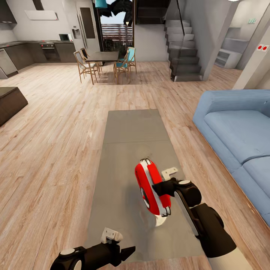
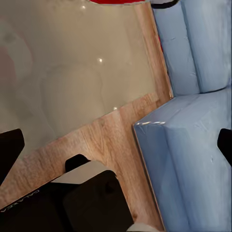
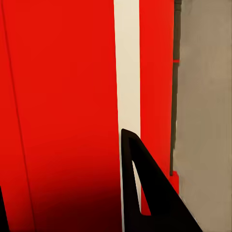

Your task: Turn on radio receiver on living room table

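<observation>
- The glossy red portable radio receiver with white trim stripes (image 1: 152,191) is held on edge in the right gripper above the near half of the long, low coffee table with a matte grey-taupe top (image 1: 129,150), its broad face turned towards the robot's left.
- The right gripper (image 1: 160,187), black-fingered at the end of a dark arm reaching in from the lower right of the head view, is at the radio's right-hand side, its fingers against or overlapping the red casing; it grips the radio.
- Seen from the right wrist, the radio's red shell and one white stripe (image 3: 126,67) sit just beyond a black triangular fingertip (image 3: 145,193), with a strip of grey tabletop (image 3: 205,96) alongside; the second finger is barely in frame at the opposite edge, so the jaws look spread, with the radio's shell showing between them.
- The left gripper (image 1: 122,253) hangs low at the table's near edge, well apart from the radio, with nothing between its dark fingers; how wide they stand is hard to judge from above.
- In the left wrist view its two black fingertips (image 2: 9,150) show at opposite edges of the frame, wide apart and empty, above the tabletop, light wood plank floor (image 2: 111,140) and blue sofa cushions (image 2: 193,159).
- Beyond the table in the head view: the blue sectional sofa (image 1: 236,127) to the right, a dark dining table with wooden chairs (image 1: 103,62) farther back, a grey staircase (image 1: 183,52) and a kitchen run (image 1: 33,50) at left.
</observation>
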### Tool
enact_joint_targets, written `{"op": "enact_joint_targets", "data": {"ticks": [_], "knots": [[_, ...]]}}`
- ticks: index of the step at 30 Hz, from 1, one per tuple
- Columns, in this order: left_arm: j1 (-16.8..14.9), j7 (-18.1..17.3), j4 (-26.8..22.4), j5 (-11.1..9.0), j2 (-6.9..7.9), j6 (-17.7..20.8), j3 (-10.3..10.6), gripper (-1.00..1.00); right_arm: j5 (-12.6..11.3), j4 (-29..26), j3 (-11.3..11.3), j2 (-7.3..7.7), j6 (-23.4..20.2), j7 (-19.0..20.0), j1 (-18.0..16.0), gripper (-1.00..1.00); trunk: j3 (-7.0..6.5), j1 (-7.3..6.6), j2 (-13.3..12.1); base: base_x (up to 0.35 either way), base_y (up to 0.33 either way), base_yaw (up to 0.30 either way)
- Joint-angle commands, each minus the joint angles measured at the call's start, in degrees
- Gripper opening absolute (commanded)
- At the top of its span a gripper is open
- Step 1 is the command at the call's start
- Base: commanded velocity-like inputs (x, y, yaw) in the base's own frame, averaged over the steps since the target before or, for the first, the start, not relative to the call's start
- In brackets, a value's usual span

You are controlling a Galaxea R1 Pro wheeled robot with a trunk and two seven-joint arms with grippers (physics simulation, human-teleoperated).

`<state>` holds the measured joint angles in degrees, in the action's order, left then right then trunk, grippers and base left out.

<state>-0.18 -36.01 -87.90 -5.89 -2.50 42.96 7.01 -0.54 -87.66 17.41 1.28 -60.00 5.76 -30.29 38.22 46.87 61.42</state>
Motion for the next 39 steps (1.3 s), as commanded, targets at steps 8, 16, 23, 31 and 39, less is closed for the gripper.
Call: {"op": "enact_joint_targets", "data": {"ticks": [8,16,23,31,39], "knots": [[-2.86,-7.52,-0.08,-1.08,0.02,0.1,-0.3,1.0,0.77,-0.4,1.67,8.54,0.0,15.5,-0.03,-1.0,-0.01,0.0,0.0,0.0,0.0,0.0],[-5.19,-8.2,-0.06,-1.19,0.12,0.33,-0.83,1.0,1.19,-0.4,1.77,9.55,0.0,16.8,-0.03,-1.0,-0.01,0.0,0.0,0.0,0.0,0.0],[-6.02,-8.37,-0.04,-1.22,0.17,0.37,-0.87,1.0,1.24,-0.4,1.74,9.64,0.0,16.94,-0.03,-1.0,-0.01,0.0,0.0,0.0,0.0,0.0],[-6.84,-8.49,-0.01,-1.23,0.28,0.45,-0.91,1.0,1.24,-0.4,1.74,9.62,0.0,17.0,-0.03,-1.0,-0.01,0.0,0.0,0.0,0.0,0.0],[-7.68,-8.67,-0.01,-1.58,0.3,0.55,-0.95,1.0,1.24,-0.4,1.75,9.72,0.0,17.01,-0.03,-1.0,-0.01,0.0,0.0,0.0,0.0,0.0]]}}
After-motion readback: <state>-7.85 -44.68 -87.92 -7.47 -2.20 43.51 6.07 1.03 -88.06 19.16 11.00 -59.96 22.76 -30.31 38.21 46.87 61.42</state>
